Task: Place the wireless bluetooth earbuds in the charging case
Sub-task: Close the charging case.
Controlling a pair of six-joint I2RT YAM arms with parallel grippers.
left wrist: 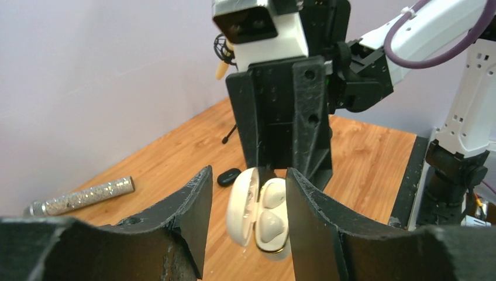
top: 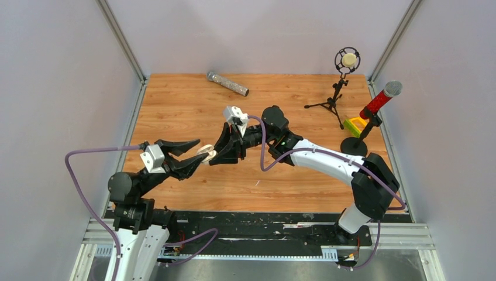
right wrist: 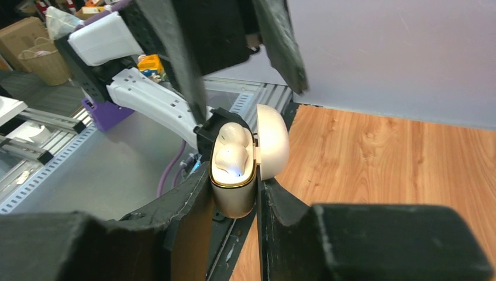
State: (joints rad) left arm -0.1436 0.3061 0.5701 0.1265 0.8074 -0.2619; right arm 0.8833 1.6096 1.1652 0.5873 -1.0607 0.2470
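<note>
Above the wooden tabletop [top: 193, 105], my right gripper [right wrist: 233, 187] pinches the glossy cream clamshell charging case [right wrist: 234, 198], lid ajar, both small whitish earbuds [right wrist: 230, 155] seated. My left gripper [top: 200, 150] stands spread around it. A weak pinch could drop it.

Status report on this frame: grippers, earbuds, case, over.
Left gripper open, fingers flanking the charging case. Right gripper shut on it, lid open. Two whitish earbuds seated inside. Small black piece on table beyond, nothing blocking.
</note>
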